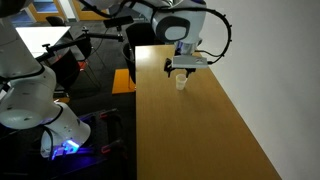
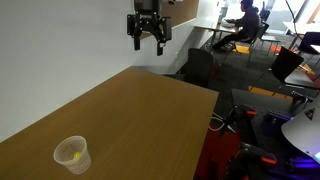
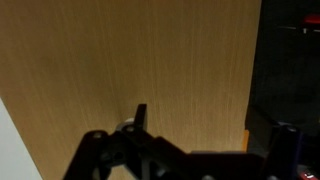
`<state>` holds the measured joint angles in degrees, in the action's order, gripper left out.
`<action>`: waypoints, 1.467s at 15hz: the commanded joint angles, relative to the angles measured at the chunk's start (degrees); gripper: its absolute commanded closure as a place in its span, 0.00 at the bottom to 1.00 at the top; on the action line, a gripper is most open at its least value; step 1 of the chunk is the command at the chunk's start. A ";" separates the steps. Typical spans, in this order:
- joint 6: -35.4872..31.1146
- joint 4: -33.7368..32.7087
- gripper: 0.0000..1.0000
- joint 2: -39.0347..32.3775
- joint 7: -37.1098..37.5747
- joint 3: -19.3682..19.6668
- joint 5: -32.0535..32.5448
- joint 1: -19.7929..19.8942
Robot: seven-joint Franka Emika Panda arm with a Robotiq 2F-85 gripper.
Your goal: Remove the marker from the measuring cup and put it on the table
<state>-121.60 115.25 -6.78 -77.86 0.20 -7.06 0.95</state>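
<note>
The measuring cup (image 2: pixel 73 154) is a small translucent cup standing upright on the brown wooden table (image 2: pixel 150 120). The yellow marker (image 2: pixel 70 156) lies inside it. In the exterior view along the table, the cup (image 1: pixel 181 81) stands near the far end of the table (image 1: pixel 190 130). My gripper (image 2: pixel 147 45) hangs high above the table, open and empty, apart from the cup. It shows just above the cup in an exterior view (image 1: pixel 184 68). In the wrist view my fingers (image 3: pixel 210 135) are dark shapes over bare wood. A whitish bit by one finger may be the cup (image 3: pixel 127 126).
A white wall runs along one long side of the table. On the open side are a small orange-brown patch of carpet, black chairs (image 2: pixel 200 66) and a white robot base (image 1: pixel 30 105). One person sits at a desk in the background (image 2: pixel 240 20).
</note>
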 commanded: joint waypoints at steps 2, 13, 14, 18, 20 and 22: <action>0.11 -0.29 0.00 -1.32 -4.05 -1.12 -2.49 0.56; -5.39 -3.25 0.00 -7.84 -9.36 -2.66 3.57 -0.03; -6.77 -3.76 0.00 -8.85 -10.93 -3.24 4.20 0.06; -11.21 -7.09 0.00 -12.65 -20.03 -6.16 2.30 1.09; -11.67 -9.60 0.00 -14.79 -25.58 -8.10 0.05 1.70; -10.13 -12.61 0.00 -17.03 -29.81 -9.42 -1.35 1.81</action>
<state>-132.58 107.75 -20.14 -101.39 -6.78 -6.21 1.50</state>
